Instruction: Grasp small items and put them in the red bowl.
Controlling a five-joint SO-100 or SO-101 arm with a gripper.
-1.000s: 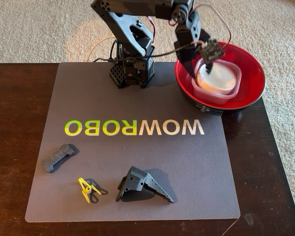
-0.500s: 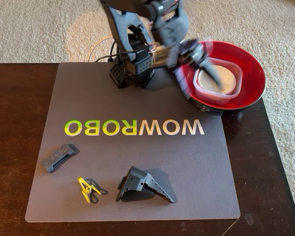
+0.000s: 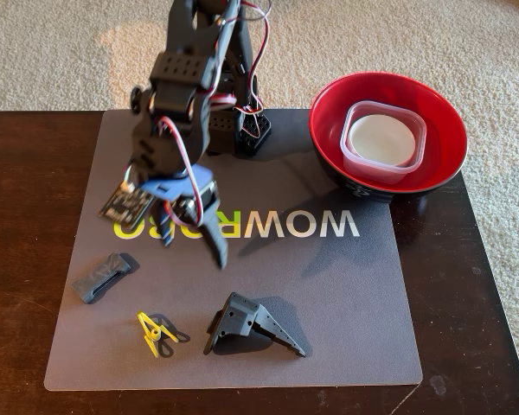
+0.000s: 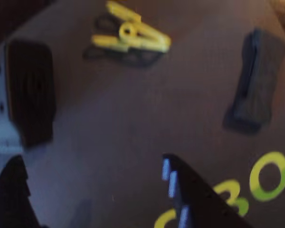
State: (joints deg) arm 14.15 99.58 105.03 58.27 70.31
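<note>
The red bowl [image 3: 329, 108] stands at the back right of the fixed view. In it lies the clear square tub [image 3: 415, 160] with the small white dish [image 3: 382, 138] inside. On the grey mat lie the dark grey ribbed block [image 3: 102, 277], the yellow clip [image 3: 158, 333] and the black bracket [image 3: 251, 324]. My gripper [image 3: 193, 244] hangs open and empty above the mat, behind the clip. The wrist view shows the gripper [image 4: 91, 160] open, with the clip [image 4: 130, 38] ahead, the block [image 4: 256, 85] to the right and the bracket [image 4: 31, 90] to the left.
The grey mat [image 3: 355, 303] with yellow and white lettering covers a dark wooden table [image 3: 467, 328]. Pale carpet surrounds the table. The arm's base [image 3: 242, 130] stands at the mat's back edge, left of the bowl.
</note>
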